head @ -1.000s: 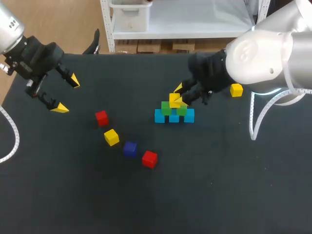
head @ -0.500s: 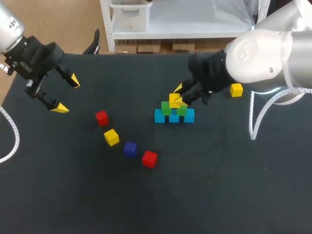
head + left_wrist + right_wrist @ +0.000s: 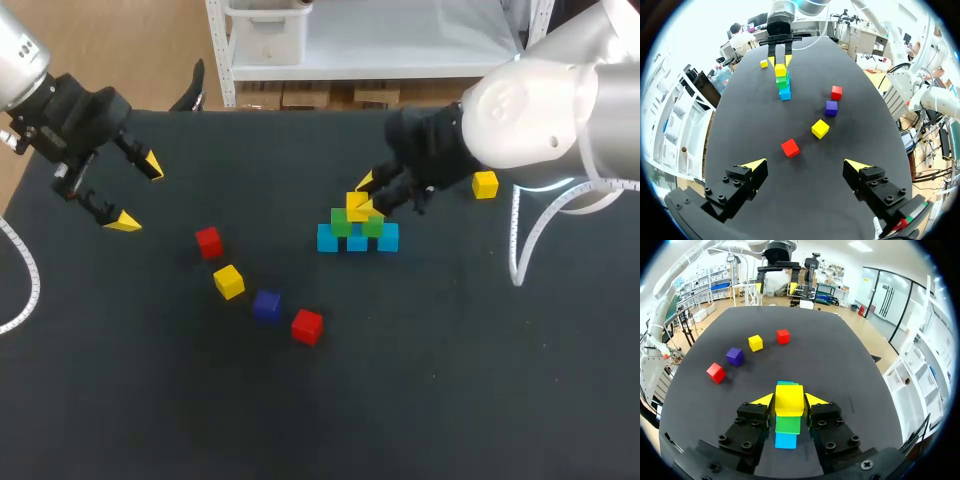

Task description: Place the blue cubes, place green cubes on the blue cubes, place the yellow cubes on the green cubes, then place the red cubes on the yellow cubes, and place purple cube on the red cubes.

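Three light-blue cubes (image 3: 357, 241) lie in a row mid-table, with two green cubes (image 3: 342, 222) on top of them. My right gripper (image 3: 366, 196) is shut on a yellow cube (image 3: 358, 205) held at the top of the green pair; the right wrist view shows this yellow cube (image 3: 789, 400) between the fingers, above green (image 3: 788, 424) and blue (image 3: 786, 440). My left gripper (image 3: 138, 193) hangs open and empty over the table's far left. Loose cubes: red (image 3: 208, 241), yellow (image 3: 228, 281), purple (image 3: 266, 305), red (image 3: 307, 326) and another yellow (image 3: 485, 184).
The loose cubes run in a slanted line left of the stack, ahead of my left gripper (image 3: 805, 165): red (image 3: 790, 147), yellow (image 3: 820, 128), purple (image 3: 831, 107), red (image 3: 836, 92). The near third of the black table (image 3: 450, 400) is bare.
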`<state>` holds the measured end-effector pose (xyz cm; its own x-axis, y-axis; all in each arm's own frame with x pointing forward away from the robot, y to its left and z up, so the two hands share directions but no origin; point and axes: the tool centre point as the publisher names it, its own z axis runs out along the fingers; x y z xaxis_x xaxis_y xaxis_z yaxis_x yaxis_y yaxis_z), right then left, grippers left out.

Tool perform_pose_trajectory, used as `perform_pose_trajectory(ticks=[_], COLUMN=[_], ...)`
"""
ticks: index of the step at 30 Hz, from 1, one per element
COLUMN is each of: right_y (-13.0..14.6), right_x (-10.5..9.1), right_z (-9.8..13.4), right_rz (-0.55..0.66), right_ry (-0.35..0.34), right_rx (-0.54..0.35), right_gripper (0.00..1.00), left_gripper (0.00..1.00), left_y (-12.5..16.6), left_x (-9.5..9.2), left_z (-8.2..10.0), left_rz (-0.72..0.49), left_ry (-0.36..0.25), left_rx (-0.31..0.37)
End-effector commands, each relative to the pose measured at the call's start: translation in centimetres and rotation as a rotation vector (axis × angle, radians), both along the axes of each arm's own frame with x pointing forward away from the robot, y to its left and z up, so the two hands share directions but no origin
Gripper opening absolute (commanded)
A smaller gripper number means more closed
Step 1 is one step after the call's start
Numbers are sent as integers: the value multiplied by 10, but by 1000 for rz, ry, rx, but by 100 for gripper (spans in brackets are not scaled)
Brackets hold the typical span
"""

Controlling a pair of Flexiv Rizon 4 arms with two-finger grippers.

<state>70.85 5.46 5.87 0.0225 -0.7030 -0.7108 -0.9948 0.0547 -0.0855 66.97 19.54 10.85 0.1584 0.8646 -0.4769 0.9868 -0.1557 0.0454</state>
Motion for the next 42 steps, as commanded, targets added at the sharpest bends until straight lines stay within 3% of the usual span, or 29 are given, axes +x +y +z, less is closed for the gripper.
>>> perform_pose_trajectory(ticks=[1,22,23,25,26,35,42], right_y=[-1,0,-1,-3,-5,-44,-86], right_x=[1,3,4,6,7,18,26], right_z=[0,0,1,4,7,31,41], right_rz=[1,13,12,11,12,108,195], right_ry=[2,5,4,-5,-7,-13,7], right_rx=[1,3,4,4,4,55,25], right_gripper=[29,48,55,92,100,100,100], left_gripper=[100,100,100,100,100,100,100], left_y=[1,1,1,1,1,1,1], left_x=[-1,-1,-1,-1,-1,-1,-1], left_z=[0,0,0,0,0,0,0], left_rz=[-1,-1,-1,-1,-1,-1,-1], left_ry=[-3,-3,-3,-3,-3,-3,-3], left_rx=[-1,-1,-1,-1,-1,-1,-1])
